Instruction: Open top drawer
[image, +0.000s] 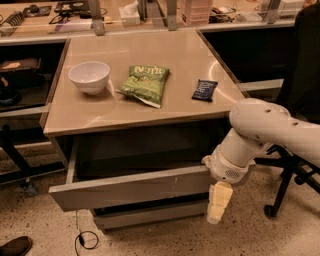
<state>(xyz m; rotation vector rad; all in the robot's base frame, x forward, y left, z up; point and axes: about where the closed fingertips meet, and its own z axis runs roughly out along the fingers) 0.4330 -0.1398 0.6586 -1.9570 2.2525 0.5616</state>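
The top drawer (130, 189) juts forward beneath the table (150, 115), its long front running left to right. The gripper (219, 204) hangs below the table's front right corner, at the drawer front's right end. Its opening and hold cannot be told.

Plastic gripper (219, 202) beside matt top drawer (131, 190)

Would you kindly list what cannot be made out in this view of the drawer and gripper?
Camera view:
Inside the top drawer: dark under the tabletop, contents unseen.
The gripper, hanging at its right end: opening and contact unclear.
The lower drawer: mostly hidden behind the open front.
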